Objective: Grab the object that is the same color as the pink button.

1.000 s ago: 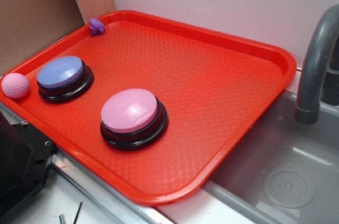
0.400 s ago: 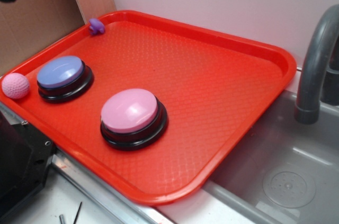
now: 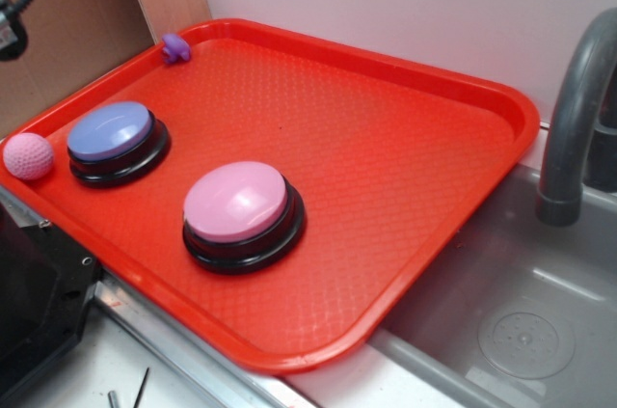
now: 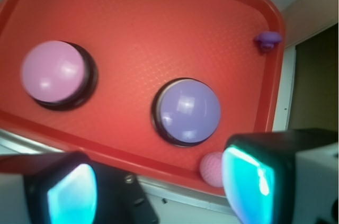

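At the far left edge of the exterior frame, the ball point(image 3: 28, 156) is sitting against the tray point(image 3: 415, 176) rim, just beside the blue button point(image 3: 113, 138); likely the rim and that button are keeping it from rolling. Its colour is matching the pink button point(image 3: 238, 207), lower centre of the tray, so this is the target. A purple toy point(image 3: 174, 47) is lying in the upper-left corner, well apart from both.

In the wrist frame the gripper point(image 4: 159, 189) is hanging above the tray's near edge, spread wide and holding nothing, touching nothing. The ball point(image 4: 212, 168) is showing at lower right, partly hidden behind the right finger point(image 4: 249, 184), so it is not yet lying between the fingers. Judgement: a sideways shift is needed before closing; the rim is crowding the approach.
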Controlling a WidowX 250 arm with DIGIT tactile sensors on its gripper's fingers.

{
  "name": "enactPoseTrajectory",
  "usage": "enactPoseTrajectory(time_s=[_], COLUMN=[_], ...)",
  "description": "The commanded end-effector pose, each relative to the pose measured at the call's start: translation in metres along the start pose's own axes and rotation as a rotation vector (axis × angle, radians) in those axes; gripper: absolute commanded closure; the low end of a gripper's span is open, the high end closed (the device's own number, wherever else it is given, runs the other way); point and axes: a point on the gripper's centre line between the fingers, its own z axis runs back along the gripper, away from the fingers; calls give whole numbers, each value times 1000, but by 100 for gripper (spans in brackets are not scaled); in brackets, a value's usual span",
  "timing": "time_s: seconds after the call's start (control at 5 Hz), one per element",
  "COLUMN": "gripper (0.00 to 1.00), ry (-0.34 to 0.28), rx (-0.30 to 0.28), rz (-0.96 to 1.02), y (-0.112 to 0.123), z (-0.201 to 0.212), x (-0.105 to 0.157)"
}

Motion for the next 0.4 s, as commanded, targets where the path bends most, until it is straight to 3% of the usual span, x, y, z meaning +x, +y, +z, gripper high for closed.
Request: enactPoseTrajectory(time_s=[0.0, 0.2], gripper=[0, 0], ry=[27, 54], rx=[71, 64], rz=[-24, -18], y=[34, 46], z=[-33, -54], x=[-25, -33])
